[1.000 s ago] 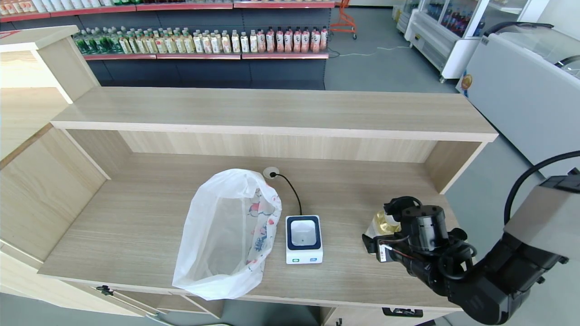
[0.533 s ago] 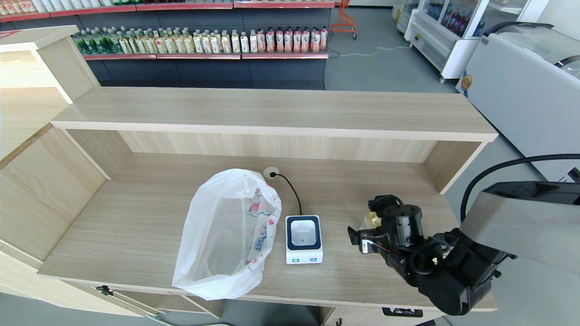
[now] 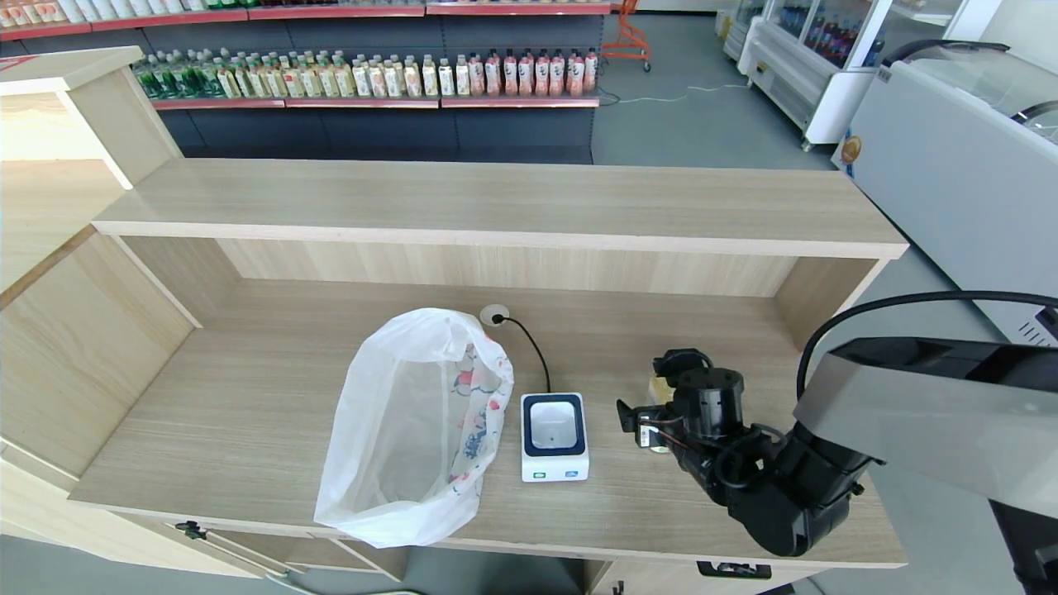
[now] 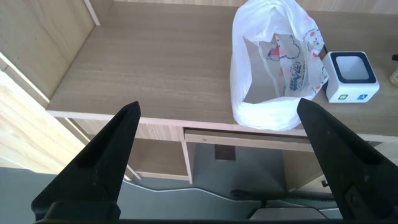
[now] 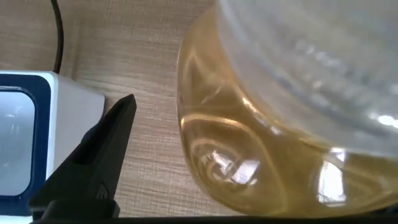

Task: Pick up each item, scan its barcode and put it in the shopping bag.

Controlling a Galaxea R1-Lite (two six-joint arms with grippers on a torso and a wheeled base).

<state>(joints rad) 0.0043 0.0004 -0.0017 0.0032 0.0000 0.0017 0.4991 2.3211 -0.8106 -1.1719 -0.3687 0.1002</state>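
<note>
The light wooden counter [image 3: 248,397] carries a white, thin plastic shopping bag [image 3: 413,430] with a printed pattern. The bag lies left of centre, its long axis running from the back wall to the front edge and its mouth gaping upward and forward. Just beside it on the right sits the white box scanner with a dark blue window frame [image 3: 555,436], near the front edge. Its black cable [image 3: 533,351] curves back to a hole by the rear wall.

The clear plastic bottle of yellow liquid [image 3: 659,387] is right of the scanner and mostly hidden by the wrist, so its long axis cannot be told. In the right wrist view its rounded, liquid-filled body [image 5: 267,124] bulges over the wood close to the scanner's side [image 5: 25,143].

Over the last second the right arm has moved its open gripper down and toward the scanner. The bag and scanner lie as before.

The right arm reaches in from the front right corner, elbow low. The right gripper [image 3: 661,401] is open around the bottle, one black finger [image 5: 93,168] alongside it.

The left gripper [image 4: 217,109] hangs off the front edge, its fingers spread wide and holding nothing.
</note>
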